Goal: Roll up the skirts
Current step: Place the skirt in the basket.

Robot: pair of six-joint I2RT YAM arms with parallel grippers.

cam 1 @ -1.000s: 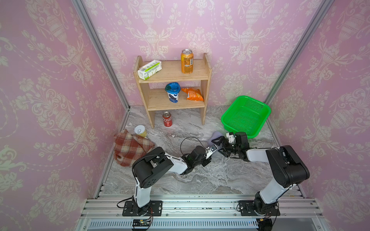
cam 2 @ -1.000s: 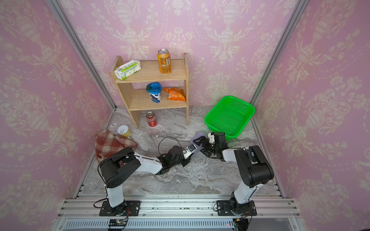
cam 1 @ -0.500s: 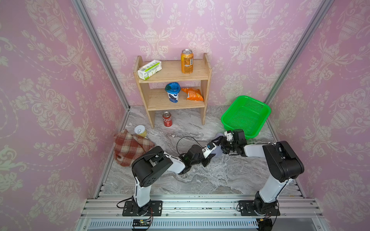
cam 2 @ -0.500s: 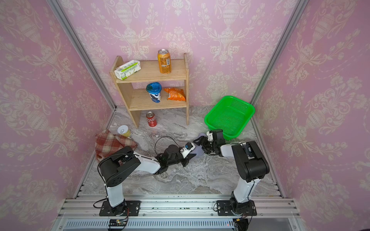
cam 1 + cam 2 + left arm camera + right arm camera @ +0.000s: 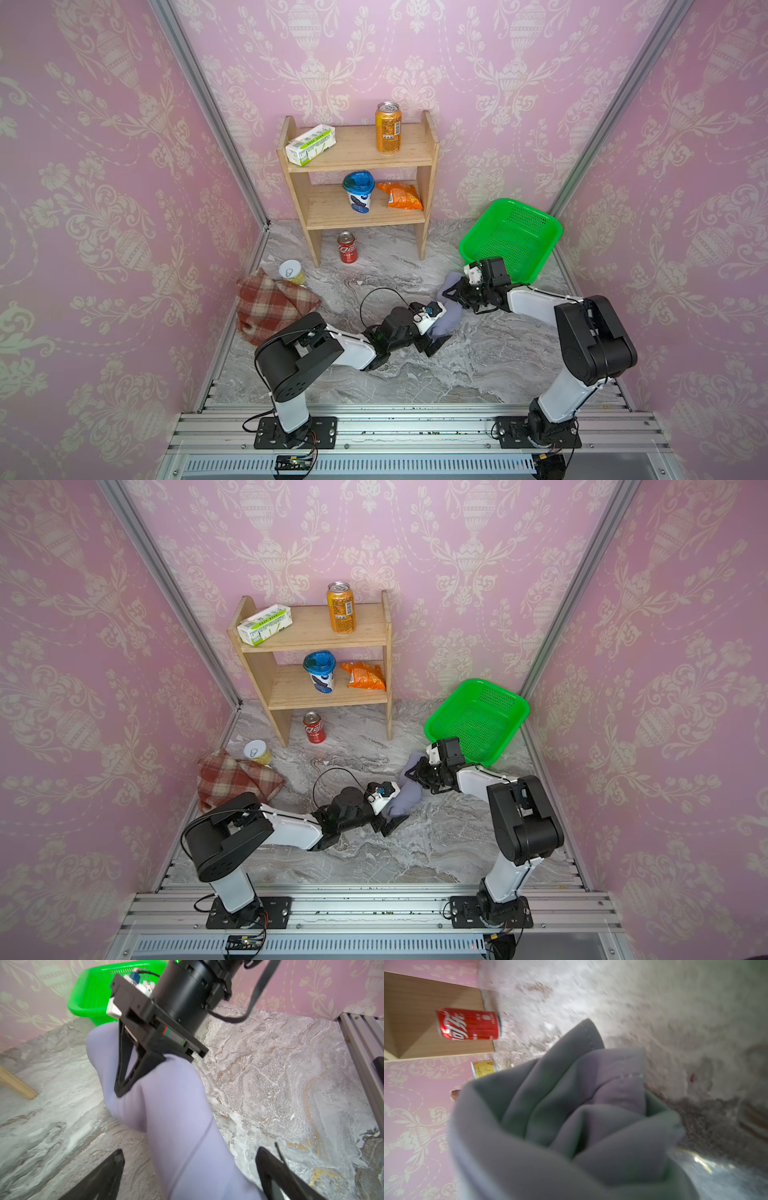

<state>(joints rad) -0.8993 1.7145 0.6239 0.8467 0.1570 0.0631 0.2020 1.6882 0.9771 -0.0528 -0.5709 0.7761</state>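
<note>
Lavender skirt point(image 5: 451, 313), rolled into a fat tube, lies on the marble bench point(image 5: 498, 357) between my two arms, near the green basket point(image 5: 513, 237).

My left gripper point(image 5: 190, 1152) stands wide, its two black fingers either side of the roll's near end. The left wrist view shows bare bench between one finger and the cloth, while the other finger sits close beside the fabric.

My right gripper point(image 5: 451, 296) has narrowed onto the roll's far end. One finger point(image 5: 121, 1059) presses into the lavender fabric and the other is hidden behind the roll. The skirt point(image 5: 571, 1115) fills the right wrist view in loose grey-violet folds, so neither fingertip shows there.

In both top views the roll runs aslant from one gripper to the other, resting on the bench.

Plaid skirt point(image 5: 270, 307), red-brown and cream, lies crumpled and not rolled at the bench's left edge against the pink wall. A yellow can point(image 5: 291, 272) stands just beside it, well apart from both grippers.

At the back a wooden shelf point(image 5: 361, 153) stands against the wall, with a red can point(image 5: 347, 247) upright on the bench between its legs.
</note>
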